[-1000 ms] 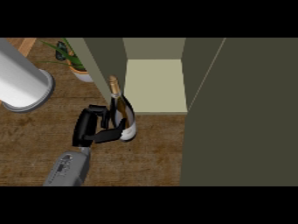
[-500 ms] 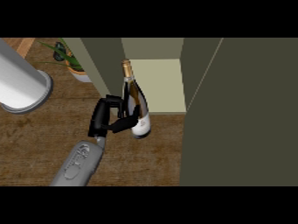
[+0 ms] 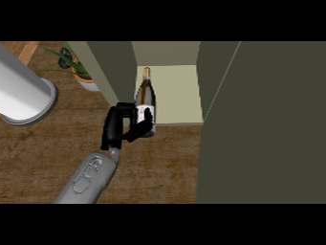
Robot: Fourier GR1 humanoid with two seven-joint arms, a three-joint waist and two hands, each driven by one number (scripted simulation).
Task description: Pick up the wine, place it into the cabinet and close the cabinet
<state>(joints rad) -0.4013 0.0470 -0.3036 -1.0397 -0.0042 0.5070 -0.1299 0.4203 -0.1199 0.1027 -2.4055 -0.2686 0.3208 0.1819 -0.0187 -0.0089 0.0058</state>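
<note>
The wine bottle [image 3: 146, 95] is dark with a pale label and a gold-topped neck. My left hand [image 3: 119, 127] is shut on its lower half, coming from the left side. The bottle's neck points away from me into the open cabinet, over the pale shelf [image 3: 179, 95]. Its base hangs at the shelf's front edge, above the wooden counter [image 3: 151, 167]. The cabinet's dark door [image 3: 278, 124] stands open at the right and fills that side of the view. My right hand does not show.
A large white cylinder [image 3: 10, 86] stands at the left. A potted green plant [image 3: 81, 72] sits beside the cabinet's left wall [image 3: 112, 72]. That wall is close to my hand's left side.
My left hand has carried the bottle up and away from me, from the counter in front of the cabinet to the shelf opening. The neck now reaches inside.
</note>
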